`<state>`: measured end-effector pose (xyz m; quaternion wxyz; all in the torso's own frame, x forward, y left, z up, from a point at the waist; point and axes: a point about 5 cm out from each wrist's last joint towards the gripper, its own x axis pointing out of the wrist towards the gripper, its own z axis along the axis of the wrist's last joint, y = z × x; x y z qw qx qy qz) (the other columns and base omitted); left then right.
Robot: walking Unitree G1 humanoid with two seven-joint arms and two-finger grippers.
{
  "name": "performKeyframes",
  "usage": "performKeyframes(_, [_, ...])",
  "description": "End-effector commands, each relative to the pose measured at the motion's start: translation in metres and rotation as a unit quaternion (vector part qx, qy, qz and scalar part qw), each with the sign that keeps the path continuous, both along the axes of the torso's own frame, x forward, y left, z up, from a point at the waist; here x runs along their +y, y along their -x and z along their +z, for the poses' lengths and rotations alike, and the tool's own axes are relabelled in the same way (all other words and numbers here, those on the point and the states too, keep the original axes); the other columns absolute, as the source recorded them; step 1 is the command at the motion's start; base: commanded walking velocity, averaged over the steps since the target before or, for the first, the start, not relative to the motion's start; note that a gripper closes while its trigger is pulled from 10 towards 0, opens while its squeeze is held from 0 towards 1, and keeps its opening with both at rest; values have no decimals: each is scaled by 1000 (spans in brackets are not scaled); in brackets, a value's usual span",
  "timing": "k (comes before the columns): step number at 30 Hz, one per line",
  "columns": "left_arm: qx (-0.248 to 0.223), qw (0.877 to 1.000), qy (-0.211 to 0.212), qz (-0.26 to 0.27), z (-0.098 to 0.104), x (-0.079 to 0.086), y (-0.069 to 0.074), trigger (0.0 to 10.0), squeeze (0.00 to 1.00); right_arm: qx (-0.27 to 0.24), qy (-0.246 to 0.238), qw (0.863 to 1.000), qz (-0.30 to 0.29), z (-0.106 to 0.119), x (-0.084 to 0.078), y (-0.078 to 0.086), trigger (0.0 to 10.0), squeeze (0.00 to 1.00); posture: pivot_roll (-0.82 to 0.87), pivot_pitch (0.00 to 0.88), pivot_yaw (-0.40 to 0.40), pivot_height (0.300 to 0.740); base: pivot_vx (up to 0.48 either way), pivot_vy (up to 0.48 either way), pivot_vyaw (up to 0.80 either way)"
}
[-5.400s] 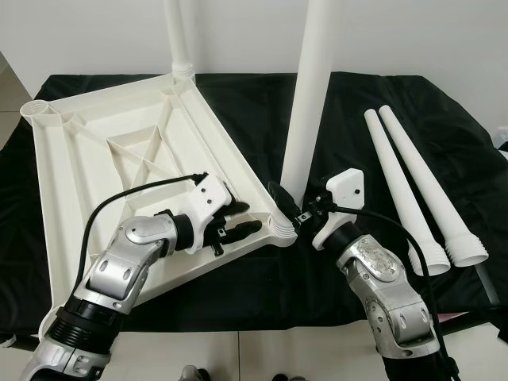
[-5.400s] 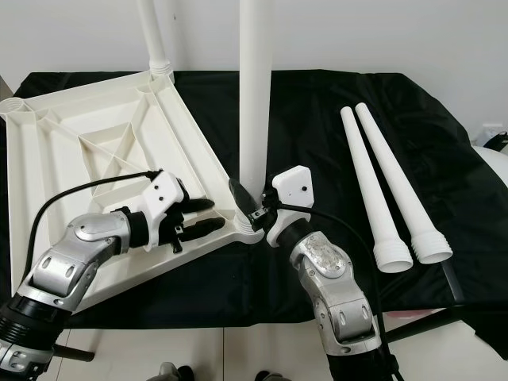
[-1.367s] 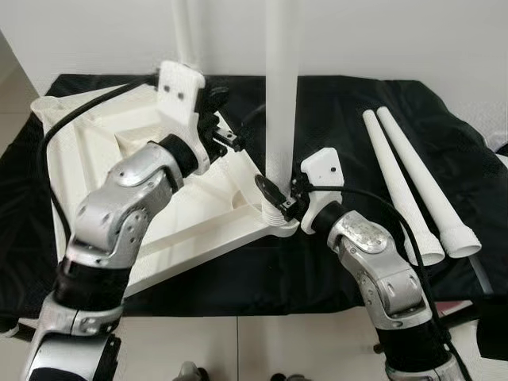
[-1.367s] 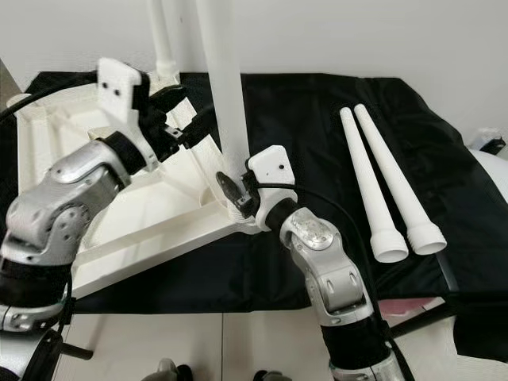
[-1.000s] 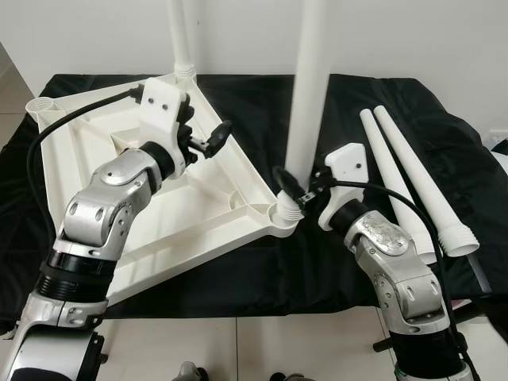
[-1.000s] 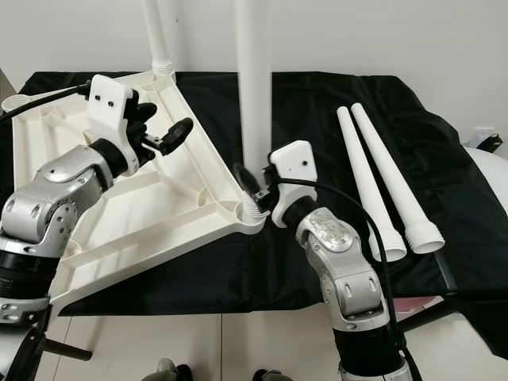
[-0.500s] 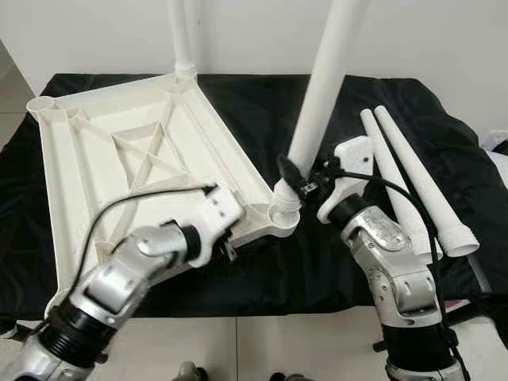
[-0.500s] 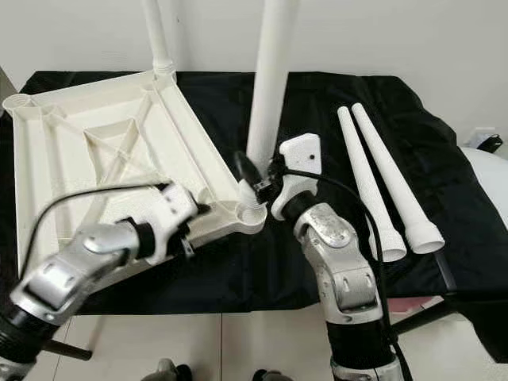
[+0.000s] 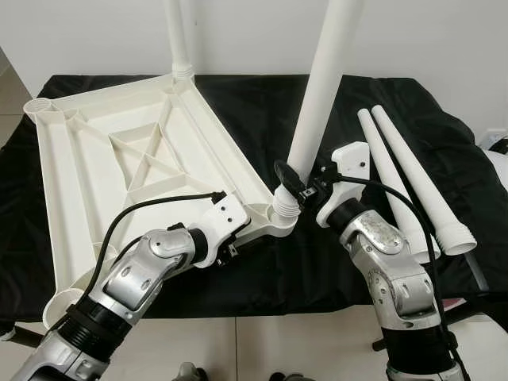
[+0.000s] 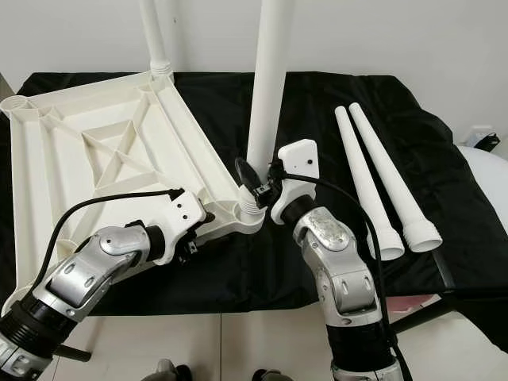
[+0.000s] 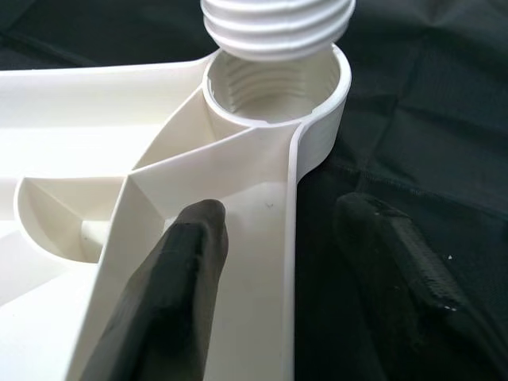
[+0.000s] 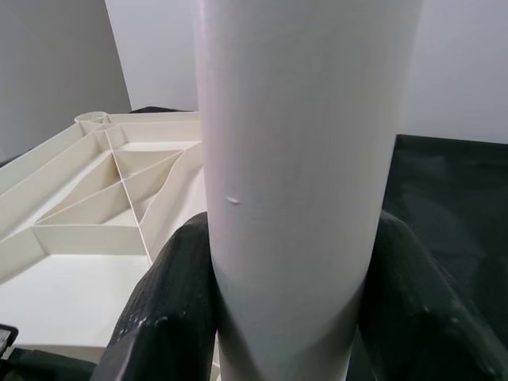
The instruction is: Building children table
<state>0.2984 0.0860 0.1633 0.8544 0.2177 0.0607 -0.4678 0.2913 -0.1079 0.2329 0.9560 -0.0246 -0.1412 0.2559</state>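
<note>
On a black cloth lies a white tabletop, upside down, its ribbed underside facing up. At the corner nearest the robot, the right gripper clamps a white leg low on its shaft; the leg leans slightly, and its threaded end sits at the mouth of the corner socket. The left gripper straddles the tabletop's edge just beside that socket, fingers spread, one over the plastic, one over the cloth. Another leg stands in the far corner. Two spare legs lie side by side to the right.
</note>
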Motion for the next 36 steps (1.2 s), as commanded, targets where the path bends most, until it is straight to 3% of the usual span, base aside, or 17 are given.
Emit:
performKeyframes(1, [13,1000,-17,7,-10,6,0,0,0,-5,-2,1000,3,0,0,2,10000,0,2,167,-14,740,0,0,0])
performKeyframes(6, [14,998,-51,-24,-18,8,7,0,0,-5,-2,1000,2,0,-1,1,10000,0,1,166,-15,740,0,0,0])
performKeyframes(14, [25,996,-65,-50,-23,16,13,0,0,-3,0,1000,3,-2,-1,1,10000,0,4,164,-18,740,0,0,0])
performKeyframes(36, [-10,997,-59,-39,-7,28,2,0,0,-5,11,998,56,-8,21,7,10000,0,11,147,-14,740,0,0,0])
